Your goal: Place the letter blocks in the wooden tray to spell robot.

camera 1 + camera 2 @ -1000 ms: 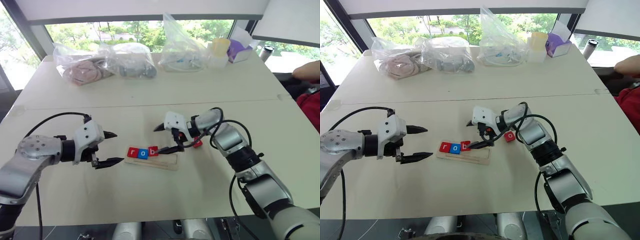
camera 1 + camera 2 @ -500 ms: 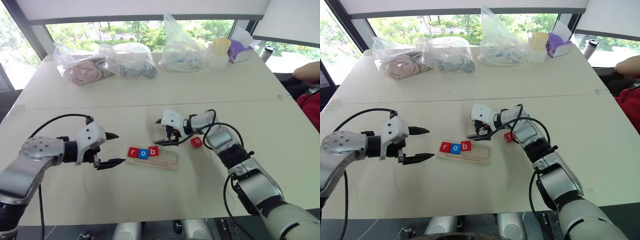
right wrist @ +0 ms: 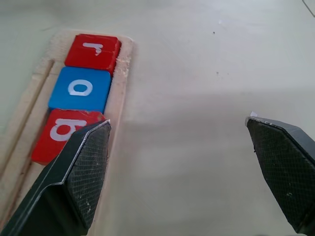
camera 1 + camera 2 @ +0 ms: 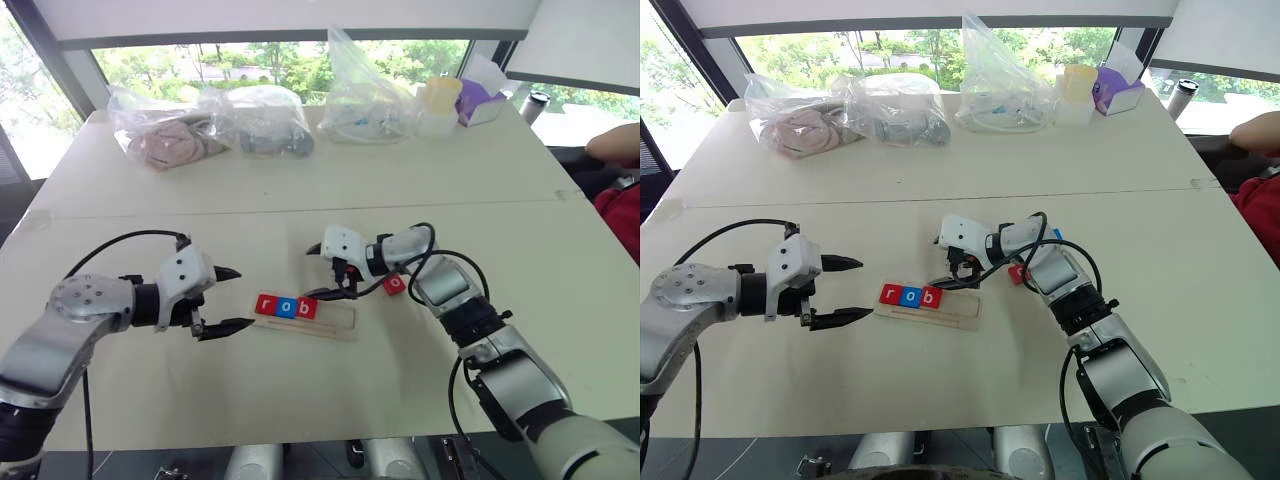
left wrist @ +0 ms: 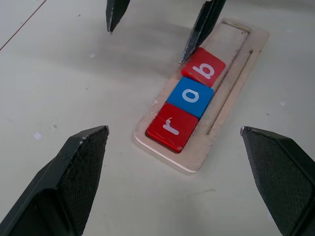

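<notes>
Left-eye view: my right gripper (image 4: 326,272) has shifted a little at the tray, fingers wide and empty, one tip now beside the b tile (image 5: 203,68). Wooden tray (image 4: 337,324) holds r-o-b; o waits at its two o'clock. Left gripper (image 4: 226,299) gapes empty.

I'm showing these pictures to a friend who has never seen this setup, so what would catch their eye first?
Probably the long pale wooden tray mid-table, with a red "r" tile, a blue "o" tile and a red "b" tile lined up at its left end. Two open black-fingered grippers flank it: the left gripper beside the "r" end, the right gripper over the "b". Another red tile lies loose behind the right arm.
</notes>
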Motion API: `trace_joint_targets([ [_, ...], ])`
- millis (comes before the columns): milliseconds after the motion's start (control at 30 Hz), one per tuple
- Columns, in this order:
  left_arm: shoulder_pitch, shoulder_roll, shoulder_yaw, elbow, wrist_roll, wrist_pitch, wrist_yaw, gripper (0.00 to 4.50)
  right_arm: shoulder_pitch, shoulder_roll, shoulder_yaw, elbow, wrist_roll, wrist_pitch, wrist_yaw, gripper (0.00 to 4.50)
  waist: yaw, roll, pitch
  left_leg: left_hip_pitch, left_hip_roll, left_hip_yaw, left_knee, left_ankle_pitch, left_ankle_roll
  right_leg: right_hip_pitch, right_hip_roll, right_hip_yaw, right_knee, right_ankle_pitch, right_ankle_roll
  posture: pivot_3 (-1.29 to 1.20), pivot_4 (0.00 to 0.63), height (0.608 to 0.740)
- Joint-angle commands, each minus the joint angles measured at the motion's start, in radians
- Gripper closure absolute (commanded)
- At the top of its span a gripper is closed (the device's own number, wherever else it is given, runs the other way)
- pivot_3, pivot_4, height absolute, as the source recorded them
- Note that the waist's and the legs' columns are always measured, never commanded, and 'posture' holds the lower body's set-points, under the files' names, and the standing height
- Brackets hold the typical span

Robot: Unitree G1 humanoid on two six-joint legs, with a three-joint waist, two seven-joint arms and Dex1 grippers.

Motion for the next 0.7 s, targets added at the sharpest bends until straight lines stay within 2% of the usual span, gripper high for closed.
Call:
trace_joint_targets([
  [33, -0.017, -0.006, -0.002, -0.008, 0.007, -0.014, 0.004, 0.00, 0.009, -0.004, -0.004, -0.049, 0.012, 0.011, 0.005, 0.03, 0.000, 0.000, 0.000, 0.000, 0.000, 0.000, 0.000, 0.000, 0.000, 0.000, 0.000, 0.000, 0.000, 0.000, 0.000, 0.00, 0.150, 0.740],
  [300, -0.031, -0.021, -0.012, -0.009, 0.013, -0.011, 0.003, 0.00, 0.013, 0.005, -0.015, -0.064, 0.010, 0.019, -0.017, 0.03, 0.000, 0.000, 0.000, 0.000, 0.000, 0.000, 0.000, 0.000, 0.000, 0.000, 0.000, 0.000, 0.000, 0.000, 0.000, 0.00, 0.150, 0.740],
  [433, -0.055, -0.042, -0.039, -0.054, -0.033, 0.028, -0.012, 0.00, -0.024, 0.008, -0.068, -0.047, 0.020, 0.019, -0.082, 0.03, 0.000, 0.000, 0.000, 0.000, 0.000, 0.000, 0.000, 0.000, 0.000, 0.000, 0.000, 0.000, 0.000, 0.000, 0.000, 0.00, 0.150, 0.740],
  [500, -0.078, -0.056, -0.093, -0.082, -0.031, 0.032, -0.029, 0.00, -0.026, -0.008, -0.112, -0.084, 0.037, 0.050, -0.116, 0.03, 0.004, 0.000, 0.000, 0.000, 0.000, 0.000, 0.000, 0.000, 0.000, 0.000, 0.000, 0.000, 0.000, 0.000, 0.000, 0.00, 0.150, 0.740],
  [700, -0.113, -0.140, -0.228, -0.026, 0.164, -0.155, 0.044, 0.00, 0.115, -0.090, -0.254, -0.339, 0.046, 0.225, -0.258, 0.03, 0.008, -0.001, 0.000, -0.001, -0.001, 0.000, 0.000, 0.001, -0.001, 0.001, -0.001, 0.000, -0.001, 0.000, 0.000, 0.00, 0.150, 0.740],
])
